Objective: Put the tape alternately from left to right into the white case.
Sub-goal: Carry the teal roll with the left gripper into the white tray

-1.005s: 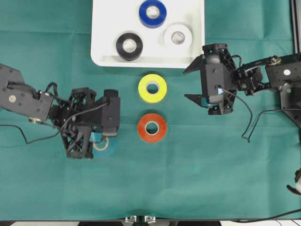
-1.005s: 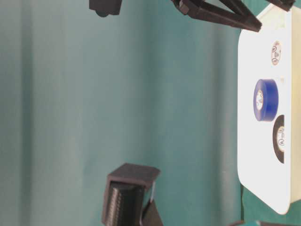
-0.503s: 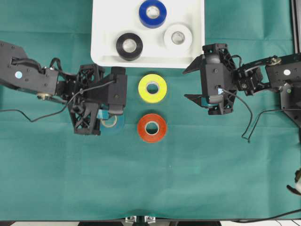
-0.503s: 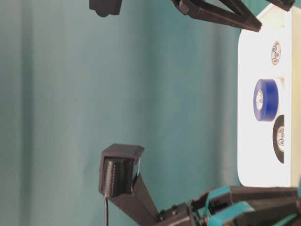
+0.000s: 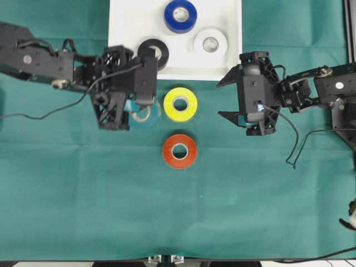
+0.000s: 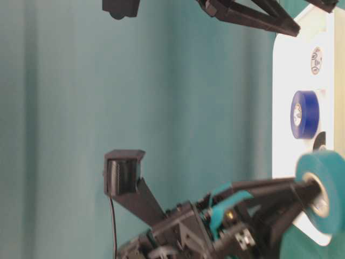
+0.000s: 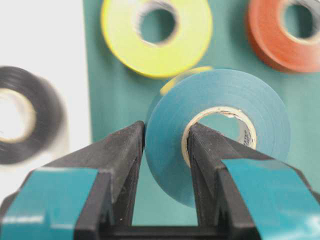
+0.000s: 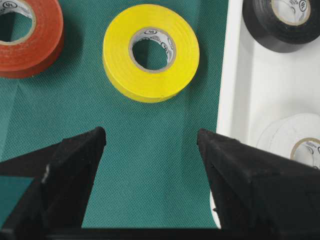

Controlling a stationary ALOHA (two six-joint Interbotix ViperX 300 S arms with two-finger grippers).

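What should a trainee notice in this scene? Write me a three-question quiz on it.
1. True or false: the right gripper holds the yellow roll of tape.
2. Which roll of tape is the left gripper shut on? A red, B teal, C blue.
3. How many rolls of tape lie in the shallow white plastic case?

Key: 1 false, it is open and empty. 2 B. 3 three: the blue roll, the black roll and the white roll.
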